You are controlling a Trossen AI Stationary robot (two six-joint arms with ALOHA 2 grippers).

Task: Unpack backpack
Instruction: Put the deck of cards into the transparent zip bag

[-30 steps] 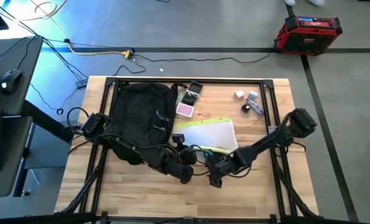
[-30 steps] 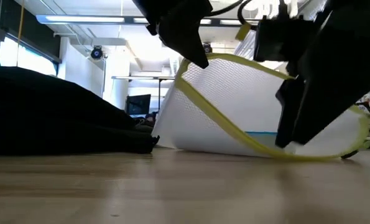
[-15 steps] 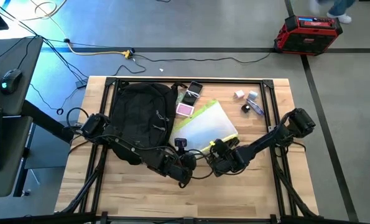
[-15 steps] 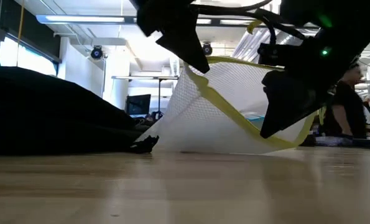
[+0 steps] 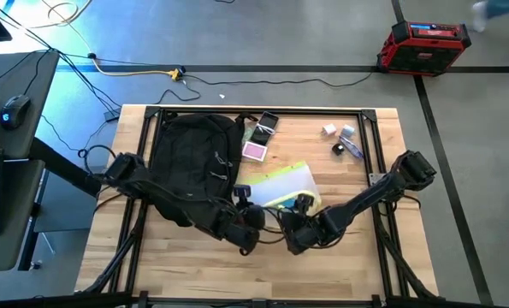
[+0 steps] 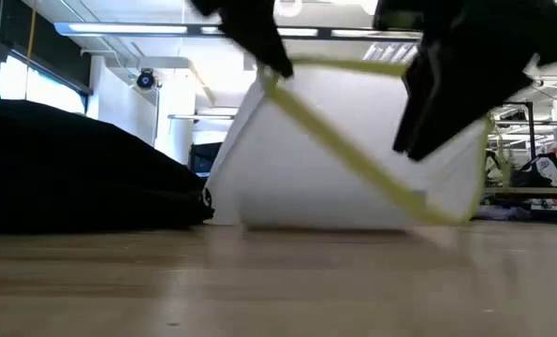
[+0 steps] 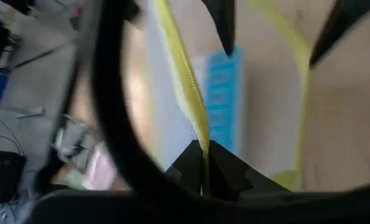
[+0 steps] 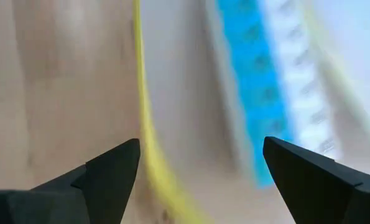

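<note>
The backpack (image 5: 196,162) is lying at the table's left side. Just beside it, a white mesh pouch (image 5: 281,186) with yellow trim is pinched by the left gripper (image 5: 247,204), fingers clamped on its edge. The right gripper (image 5: 304,229) is held spread wide at the pouch's near edge.

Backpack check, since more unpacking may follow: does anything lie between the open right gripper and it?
Yes. The white mesh pouch, pinched by the shut left gripper, and that left arm lie between the right gripper and the backpack.
</note>
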